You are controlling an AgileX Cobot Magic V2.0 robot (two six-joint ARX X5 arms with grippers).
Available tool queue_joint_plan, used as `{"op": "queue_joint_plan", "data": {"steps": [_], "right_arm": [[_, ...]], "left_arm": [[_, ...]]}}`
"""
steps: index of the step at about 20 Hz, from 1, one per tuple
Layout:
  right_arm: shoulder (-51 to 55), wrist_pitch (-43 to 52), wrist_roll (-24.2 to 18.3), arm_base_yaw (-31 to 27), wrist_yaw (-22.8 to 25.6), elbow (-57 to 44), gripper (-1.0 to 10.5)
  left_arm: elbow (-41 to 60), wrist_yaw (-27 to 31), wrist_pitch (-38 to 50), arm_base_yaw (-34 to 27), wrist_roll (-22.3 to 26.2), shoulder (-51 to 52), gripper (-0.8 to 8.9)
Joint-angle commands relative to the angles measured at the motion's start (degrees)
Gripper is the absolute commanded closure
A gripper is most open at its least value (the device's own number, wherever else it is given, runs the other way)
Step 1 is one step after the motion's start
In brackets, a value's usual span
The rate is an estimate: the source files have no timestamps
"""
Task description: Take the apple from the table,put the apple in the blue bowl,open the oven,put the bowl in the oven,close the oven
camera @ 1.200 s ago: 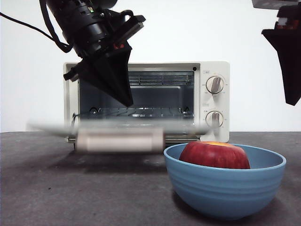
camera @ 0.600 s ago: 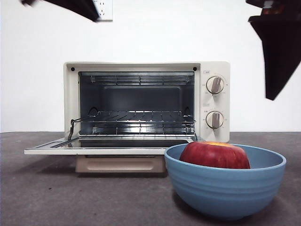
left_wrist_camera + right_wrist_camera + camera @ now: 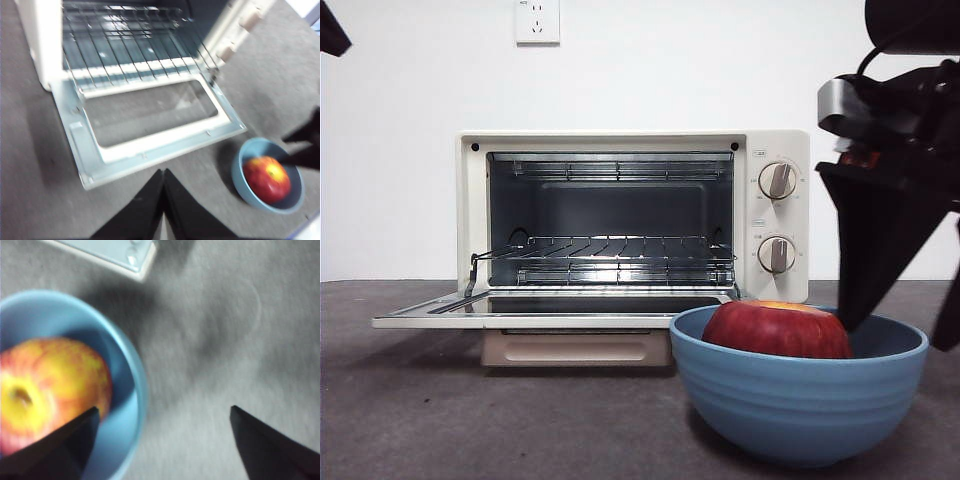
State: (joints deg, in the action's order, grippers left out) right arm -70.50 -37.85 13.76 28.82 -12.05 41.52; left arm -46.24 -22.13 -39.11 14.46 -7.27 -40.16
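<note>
Straddling the right rim of the blue bowl (image 3: 798,400), the right claw (image 3: 162,412) stood spread wide and grasped nothing: one jaw reached down inside the bowl just beside the apple (image 3: 776,329), the other hung outside over the bench (image 3: 470,420). Whether the inner jaw touched the apple could not be told. The apple lay in the bowl with its yellow stem hollow turned up. The bowl sat on the near right of the bench, just in front of the oven (image 3: 632,215). The oven's door (image 3: 550,308) lay folded down flat, with the wire rack (image 3: 610,250) showing inside. High at the left, the left claw (image 3: 163,175) was clenched and empty.
</note>
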Motion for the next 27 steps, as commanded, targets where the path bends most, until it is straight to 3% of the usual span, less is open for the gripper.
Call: {"op": "queue_joint_plan", "data": {"steps": [1,8,17,20,27], "right_arm": [[-2.4,1.2,0.13,0.26,-0.44,-0.39,6.3],[-4.61,2.23,0.17,0.63,-4.68,-0.7,8.4],[-4.59,0.61,2.45,1.66,-5.46,-0.7,9.4],[-3.87,1.42,5.53,2.78,-9.11,-0.35,9.4],[-2.23,0.15,13.57,6.03,-7.82,11.1,9.4]], "left_arm": [[0.13,-0.26,-1.81,0.02,-1.01,1.53,8.07],[0.13,-0.24,-3.1,0.02,-1.18,5.05,8.07],[0.13,-0.24,-2.95,0.02,-1.14,5.01,8.07],[0.13,-0.24,-2.93,0.02,-1.11,5.01,8.07],[0.13,-0.22,-2.89,0.02,0.02,4.98,8.07]]}}
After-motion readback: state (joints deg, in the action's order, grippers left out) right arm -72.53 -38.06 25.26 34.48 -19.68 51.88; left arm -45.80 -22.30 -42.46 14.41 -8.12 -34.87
